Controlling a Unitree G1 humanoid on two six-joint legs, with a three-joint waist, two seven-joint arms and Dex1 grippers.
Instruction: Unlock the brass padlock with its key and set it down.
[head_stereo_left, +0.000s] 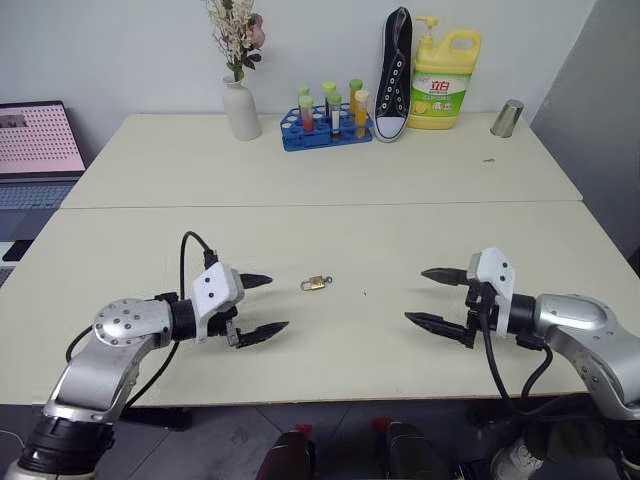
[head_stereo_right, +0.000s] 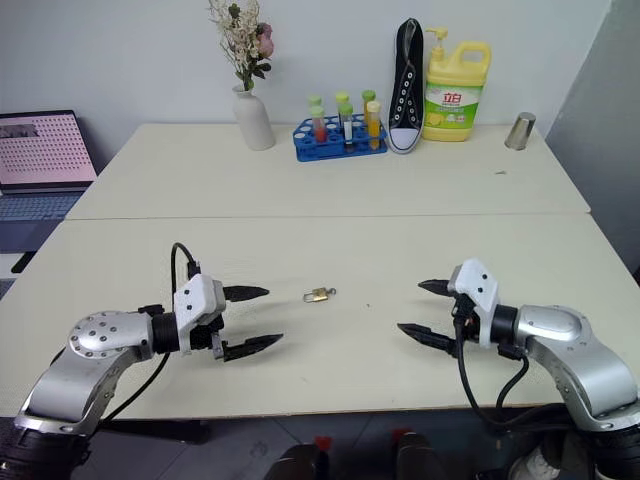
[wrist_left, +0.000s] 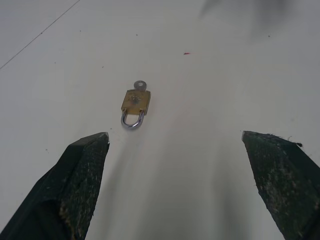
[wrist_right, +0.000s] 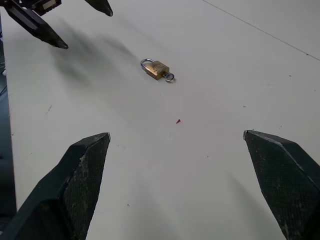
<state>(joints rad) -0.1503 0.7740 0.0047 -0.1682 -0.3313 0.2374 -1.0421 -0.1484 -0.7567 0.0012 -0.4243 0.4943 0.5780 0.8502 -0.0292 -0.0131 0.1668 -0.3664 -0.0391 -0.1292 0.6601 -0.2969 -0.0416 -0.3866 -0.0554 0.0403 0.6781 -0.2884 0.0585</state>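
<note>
Nothing yet done: brass padlock flat on pale tabletop, shackle closed, key seated in its base, nearer left gripper than right gripper, both with jaws wide and empty. Grasp, turn, set-down all ahead. At far edge: vase, tube rack, sneaker, detergent bottle.

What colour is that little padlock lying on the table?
The padlock has a brass-yellow body and a silver shackle; the left wrist view shows it best.
</note>
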